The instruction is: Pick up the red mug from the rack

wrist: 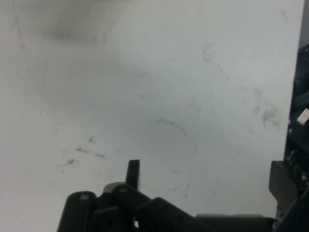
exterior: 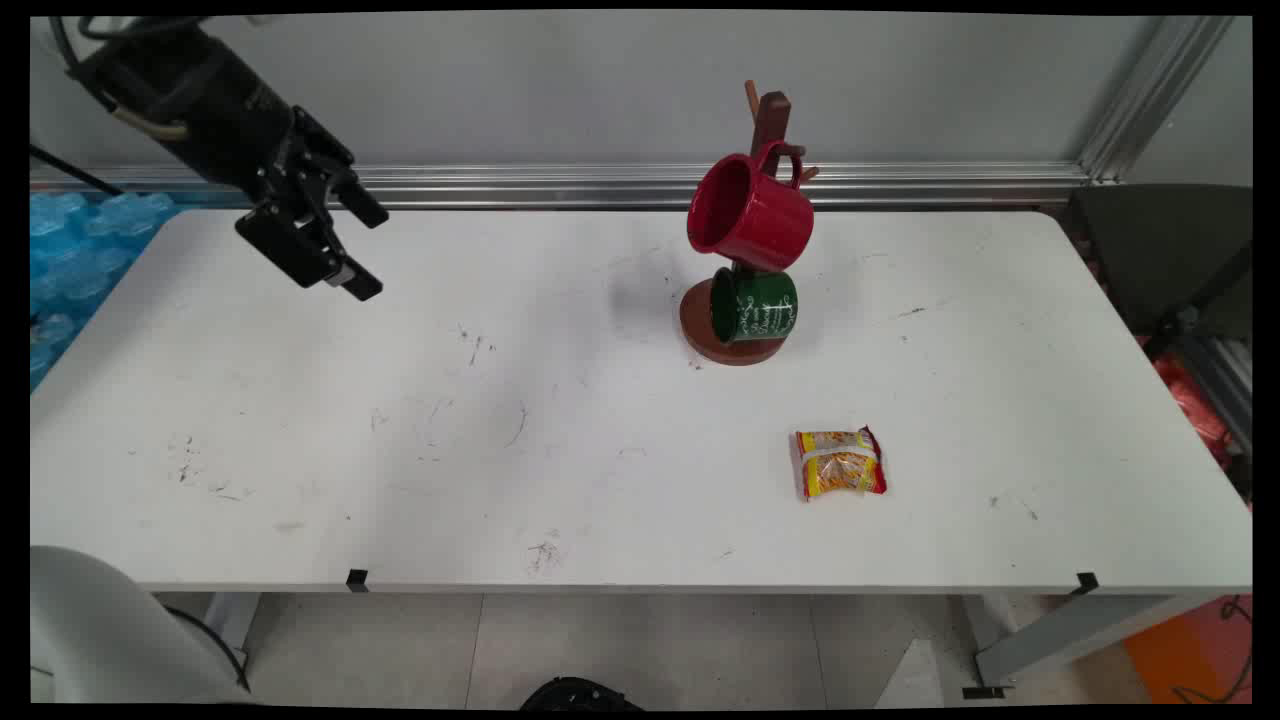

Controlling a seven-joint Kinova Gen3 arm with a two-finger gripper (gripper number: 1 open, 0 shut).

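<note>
My black gripper (exterior: 364,250) hangs in the air over the table's far left part, tilted down to the right, open with nothing between its fingers. In the hand view the gripper (wrist: 207,175) looks down on bare scuffed white tabletop (wrist: 159,87), and no object shows there. Well to the right stands a brown wooden mug tree (exterior: 771,120) on a round base. A red mug (exterior: 750,215) hangs on it by its handle. Below it a green mug (exterior: 755,306) with white lettering hangs just above the base. Nearer the front right lies a yellow and red snack packet (exterior: 840,462).
The white table (exterior: 300,450) is scuffed with dark marks. A metal rail (exterior: 600,185) runs along its far edge under the grey wall. Blue plastic (exterior: 70,250) lies off the left edge, and a dark chair (exterior: 1160,240) stands at the right end.
</note>
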